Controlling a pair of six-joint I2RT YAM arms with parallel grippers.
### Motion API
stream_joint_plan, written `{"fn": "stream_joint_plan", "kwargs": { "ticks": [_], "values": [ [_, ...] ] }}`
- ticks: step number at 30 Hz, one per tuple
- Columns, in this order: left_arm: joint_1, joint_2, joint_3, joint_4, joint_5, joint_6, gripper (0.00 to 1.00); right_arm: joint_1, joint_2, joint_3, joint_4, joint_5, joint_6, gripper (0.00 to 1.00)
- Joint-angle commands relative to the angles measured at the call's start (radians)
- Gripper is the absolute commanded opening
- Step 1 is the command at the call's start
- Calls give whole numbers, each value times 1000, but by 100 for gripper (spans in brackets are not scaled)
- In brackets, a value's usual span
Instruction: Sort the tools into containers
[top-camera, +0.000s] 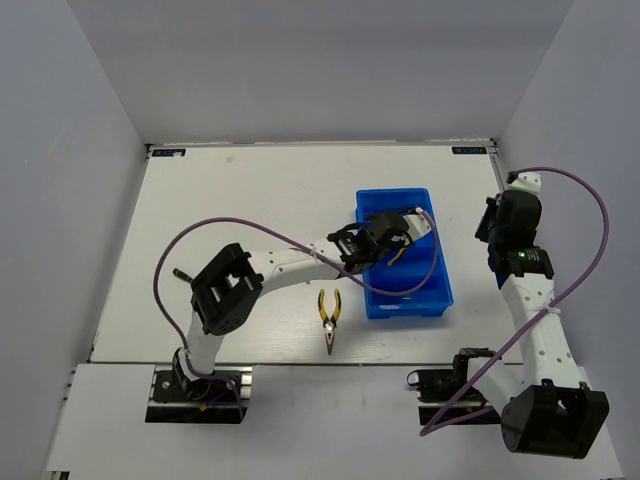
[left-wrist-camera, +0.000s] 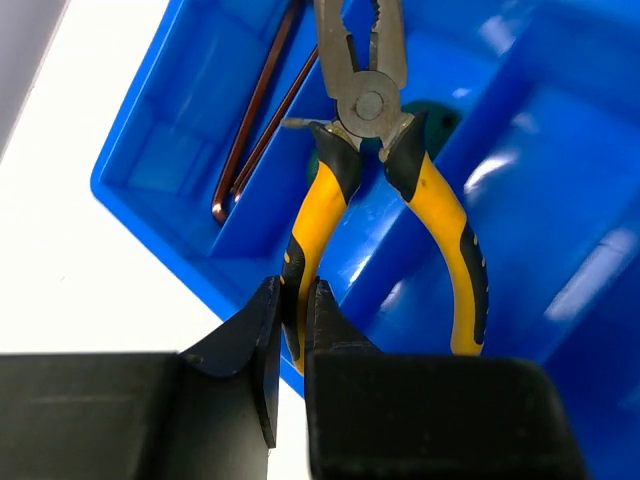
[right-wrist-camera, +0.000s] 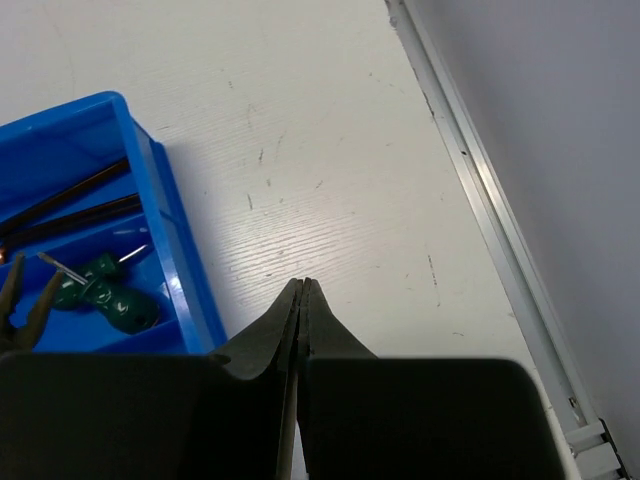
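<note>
tray (left-wrist-camera: 560, 150): glossy plastic | pliers (left-wrist-camera: 368, 105): metal, grips perhaps rubber | table (right-wrist-camera: 330, 150): matt

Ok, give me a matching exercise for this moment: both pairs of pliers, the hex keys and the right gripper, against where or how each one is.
Things:
1. near pliers
2. far pliers
3. hex keys
4. right gripper

States:
a. shut on nothing, over the table right of the tray
b. lying in a tray compartment
c. flat on the table beside the tray
d. one handle between the fingers of the left gripper

Pairs: 1-c; 2-d; 3-b; 4-a
</note>
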Motion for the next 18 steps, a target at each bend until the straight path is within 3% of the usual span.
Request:
{"fn": "stream_joint_plan", "kwargs": {
  "ticks": [1,9,18],
  "values": [
    [-13,-25,44,86,-204,32,0,-11,-20,22,34,76,32,0],
    [-64,49,33,132,-285,92,0,-17,-20,24,28,78,40,0],
    [-84,72,15,130,-236,103,0,-22,-20,19,34,76,43,0]
  ]
}}
